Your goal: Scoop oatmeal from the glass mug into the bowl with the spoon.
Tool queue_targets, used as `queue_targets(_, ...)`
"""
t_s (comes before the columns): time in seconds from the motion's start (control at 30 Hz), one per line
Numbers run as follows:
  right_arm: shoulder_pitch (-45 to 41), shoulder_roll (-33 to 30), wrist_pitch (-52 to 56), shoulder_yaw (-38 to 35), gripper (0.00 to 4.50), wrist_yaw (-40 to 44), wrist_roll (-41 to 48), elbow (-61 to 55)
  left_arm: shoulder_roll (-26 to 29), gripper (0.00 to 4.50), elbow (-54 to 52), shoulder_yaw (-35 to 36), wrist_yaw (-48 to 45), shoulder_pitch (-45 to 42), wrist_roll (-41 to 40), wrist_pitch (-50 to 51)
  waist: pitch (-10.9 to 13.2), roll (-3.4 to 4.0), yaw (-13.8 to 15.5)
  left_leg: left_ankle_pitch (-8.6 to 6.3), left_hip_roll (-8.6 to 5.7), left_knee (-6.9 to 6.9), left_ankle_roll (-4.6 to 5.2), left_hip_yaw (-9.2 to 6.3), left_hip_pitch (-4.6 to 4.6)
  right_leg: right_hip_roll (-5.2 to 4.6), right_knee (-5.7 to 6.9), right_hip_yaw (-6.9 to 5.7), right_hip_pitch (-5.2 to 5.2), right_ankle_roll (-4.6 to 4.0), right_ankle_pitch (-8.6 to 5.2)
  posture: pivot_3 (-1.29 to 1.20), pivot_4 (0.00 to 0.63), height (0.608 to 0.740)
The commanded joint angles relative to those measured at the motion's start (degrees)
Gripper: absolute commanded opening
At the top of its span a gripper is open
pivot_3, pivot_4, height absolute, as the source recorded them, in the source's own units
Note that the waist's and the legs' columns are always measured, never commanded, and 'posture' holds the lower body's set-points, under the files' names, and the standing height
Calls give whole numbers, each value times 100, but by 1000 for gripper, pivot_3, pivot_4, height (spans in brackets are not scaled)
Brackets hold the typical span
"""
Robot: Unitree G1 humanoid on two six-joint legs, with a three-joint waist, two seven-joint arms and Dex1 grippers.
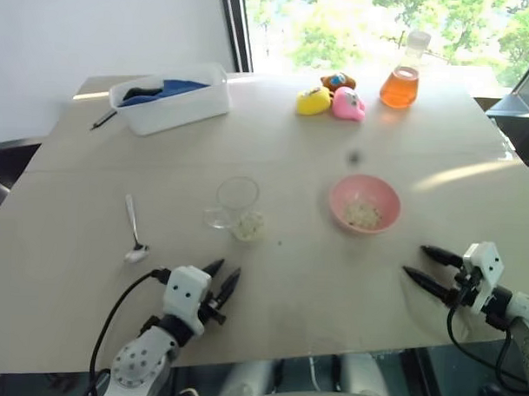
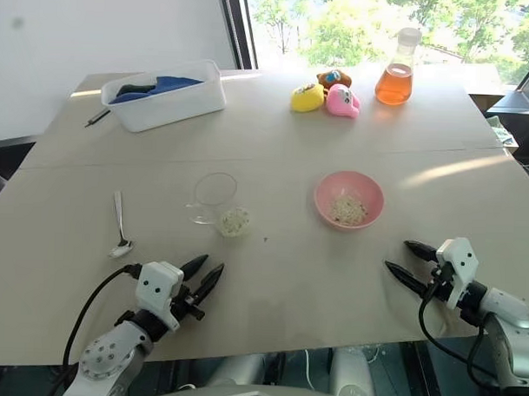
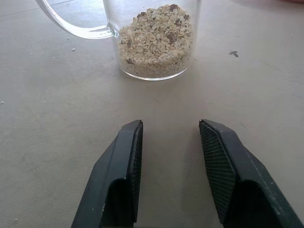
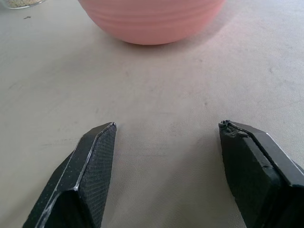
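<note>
The glass mug stands upright mid-table with oatmeal in its bottom, and its handle points toward the spoon's side. Right of it, the pink bowl holds a little oatmeal. The silver spoon lies flat on the table to the mug's left, untouched. My left gripper hovers just in front of the mug, open and empty; its wrist view shows the mug straight ahead. My right gripper is open and empty near the front right, aimed at the bowl.
At the back left stands a white tub with blue cloth, a dark pen beside it. Yellow and pink toys and a flask of orange liquid sit at the back. The table's front edge runs just under both grippers.
</note>
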Motion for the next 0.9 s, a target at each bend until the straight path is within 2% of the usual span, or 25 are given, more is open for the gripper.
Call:
queue_targets(0.03, -71, -74, -53, 64, 3458, 118, -54, 108, -33, 1938, -37, 59, 76, 137, 46, -38, 0, 0, -3, 0, 0, 0, 0, 0, 0, 0, 0, 0, 0, 0, 0, 0, 150, 740)
queue_targets(0.9, -225, 45, -94, 106, 3458, 126, -56, 135, -72, 1938, 111, 191, 196, -37, 100, -245, 3, -7, -5, 1, 1, 1, -1, 1, 2, 0, 1, 1, 0, 0, 1, 0, 150, 740)
